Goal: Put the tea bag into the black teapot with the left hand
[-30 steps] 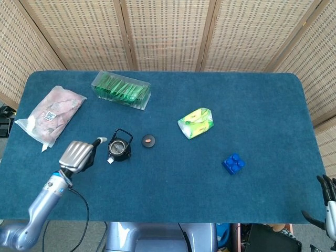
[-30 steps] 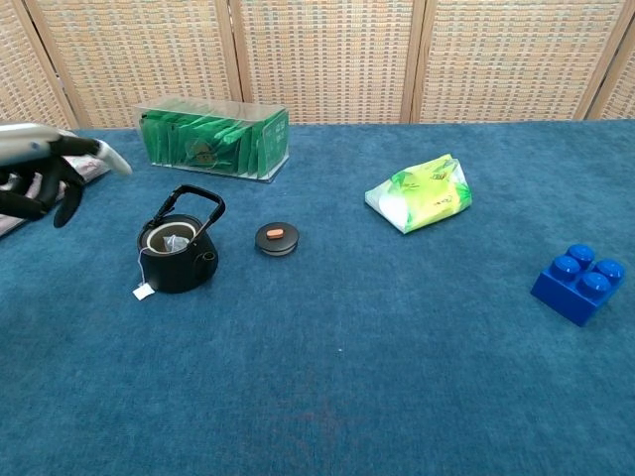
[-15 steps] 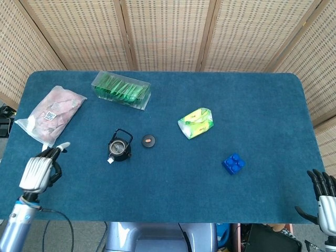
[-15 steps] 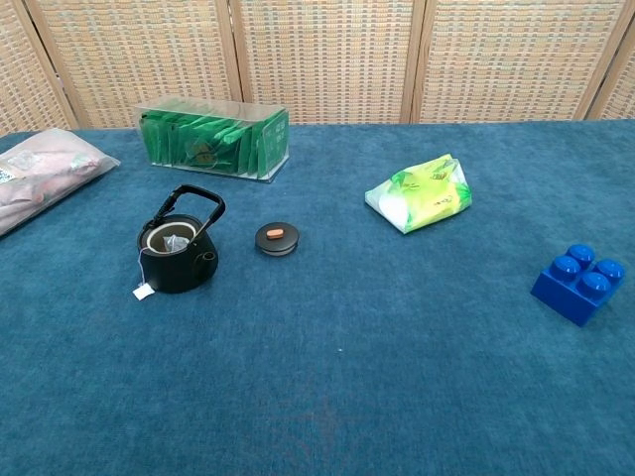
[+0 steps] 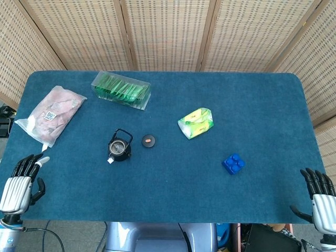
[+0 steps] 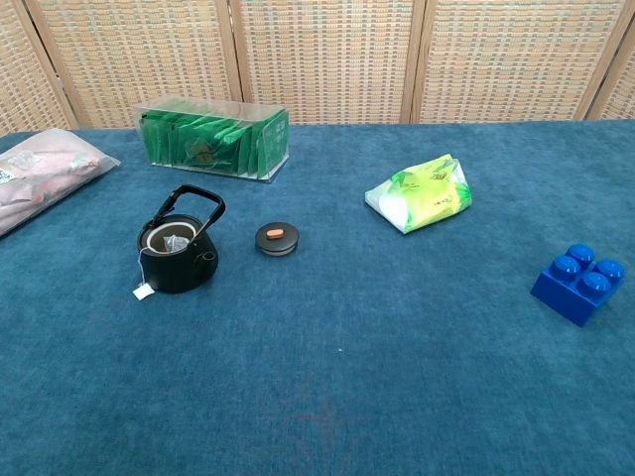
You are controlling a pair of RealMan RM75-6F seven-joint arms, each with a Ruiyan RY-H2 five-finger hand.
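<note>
Now the left hand [image 5: 20, 181] hangs empty, fingers apart, well apart from the black teapot [image 5: 119, 147].

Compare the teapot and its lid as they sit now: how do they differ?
The teapot stands open with a tea bag inside and its tag lying on the cloth; the lid lies apart to its right. The teapot is taller, with a handle; the lid is flat with an orange knob. Both are black and round.

one teapot [image 6: 179, 260], one lid [image 6: 277, 238], one blue brick [image 6: 578, 284], two bags [image 6: 419, 194], one tea box [image 6: 212, 139]
</note>
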